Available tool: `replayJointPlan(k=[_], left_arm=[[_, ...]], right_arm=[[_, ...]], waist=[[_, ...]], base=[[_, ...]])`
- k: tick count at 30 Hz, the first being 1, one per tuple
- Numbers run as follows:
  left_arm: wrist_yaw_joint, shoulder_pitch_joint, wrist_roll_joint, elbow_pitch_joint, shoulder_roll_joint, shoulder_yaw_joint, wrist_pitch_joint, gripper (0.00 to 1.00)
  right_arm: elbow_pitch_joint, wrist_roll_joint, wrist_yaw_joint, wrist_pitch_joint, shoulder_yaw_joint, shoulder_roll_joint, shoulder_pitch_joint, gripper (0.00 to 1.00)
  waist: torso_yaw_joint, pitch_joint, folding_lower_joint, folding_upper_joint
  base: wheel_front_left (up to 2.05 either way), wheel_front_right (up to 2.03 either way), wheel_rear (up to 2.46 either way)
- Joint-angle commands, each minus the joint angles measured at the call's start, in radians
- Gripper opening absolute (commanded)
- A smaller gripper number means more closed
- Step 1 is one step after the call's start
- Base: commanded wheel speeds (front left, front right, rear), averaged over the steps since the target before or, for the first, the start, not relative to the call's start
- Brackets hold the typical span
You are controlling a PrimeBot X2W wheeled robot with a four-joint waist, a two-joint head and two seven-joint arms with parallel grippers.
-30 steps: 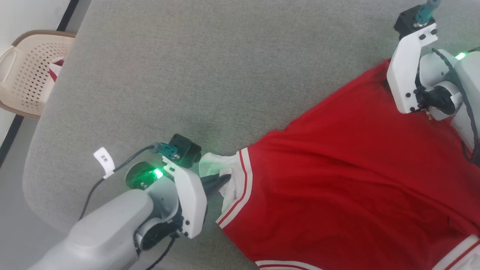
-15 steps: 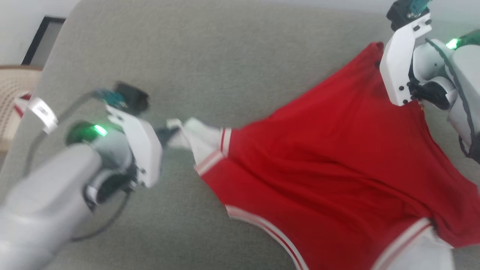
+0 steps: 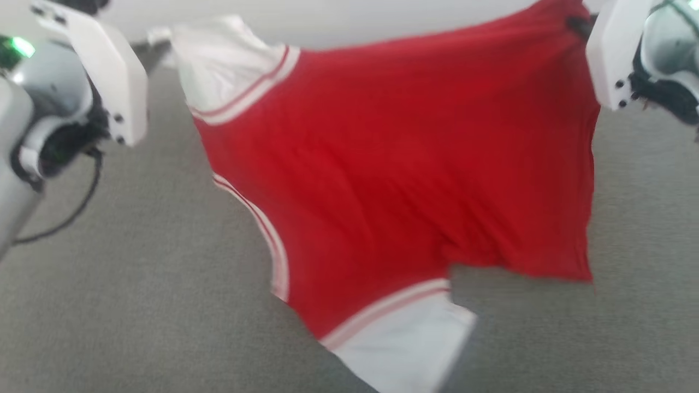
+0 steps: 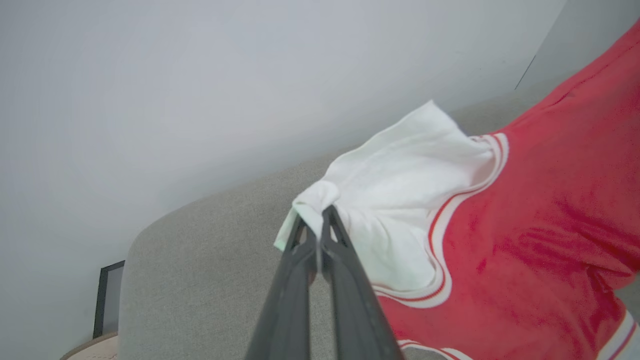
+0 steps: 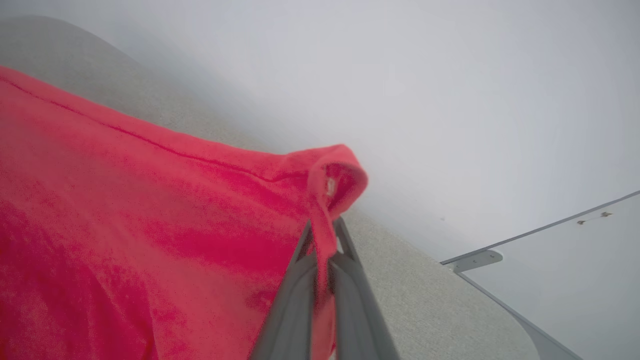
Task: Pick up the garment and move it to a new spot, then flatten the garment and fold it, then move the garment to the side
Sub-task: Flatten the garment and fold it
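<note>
Soft, light and likely to sag, the garment (image 3: 393,180) hangs spread above the grey surface (image 3: 109,305), left gripper (image 4: 315,222) jaws closed tight on a white sleeve tip, right gripper (image 5: 322,235) jaws on a red corner: sound holds.

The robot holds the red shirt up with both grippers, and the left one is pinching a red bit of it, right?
Not quite. The left gripper is pinching the white sleeve, not a red bit; the left wrist view shows it. The rest is right: both grippers hold the red jersey T-shirt up, and it is the right gripper that pinches a red corner.
</note>
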Motion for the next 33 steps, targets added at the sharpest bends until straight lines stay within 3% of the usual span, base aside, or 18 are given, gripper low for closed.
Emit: replayJointPlan(k=[1, 12, 21, 27, 33], left_arm=[[-0.003, -0.02, 0.014, 0.011, 0.002, 0.006, -0.001, 0.0], [-0.069, -0.194, 0.083, 0.168, -0.046, 0.01, -0.045, 0.0], [-0.1, -0.367, 0.216, 0.325, -0.125, 0.008, -0.251, 0.0], [-0.083, -0.534, 0.297, 0.465, -0.187, 0.02, -0.408, 0.0], [-0.034, -0.699, 0.381, 0.558, -0.222, 0.044, -0.644, 0.0]], right_arm=[[-0.009, -0.007, -0.002, -0.008, -0.004, -0.002, -0.012, 0.0], [-0.093, -0.062, -0.002, -0.008, -0.096, -0.019, -0.025, 0.0], [-0.027, -0.177, -0.002, -0.072, -0.192, 0.027, -0.063, 0.0], [0.085, -0.325, -0.002, -0.213, -0.277, 0.085, -0.171, 0.0], [0.227, -0.552, -0.002, -0.489, -0.423, 0.146, -0.299, 0.0]], waist=[[-0.032, -0.035, -0.0001, 0.0], [-0.072, -0.087, -0.0001, 0.0], [-0.079, 0.034, -0.0001, 0.0], [-0.089, 0.189, -0.0001, 0.0], [-0.093, 0.322, -0.0001, 0.0]], base=[[0.0, 0.0, 0.0], [0.0, 0.0, 0.0], [0.0, 0.0, 0.0], [0.0, 0.0, 0.0], [0.0, 0.0, 0.0]])
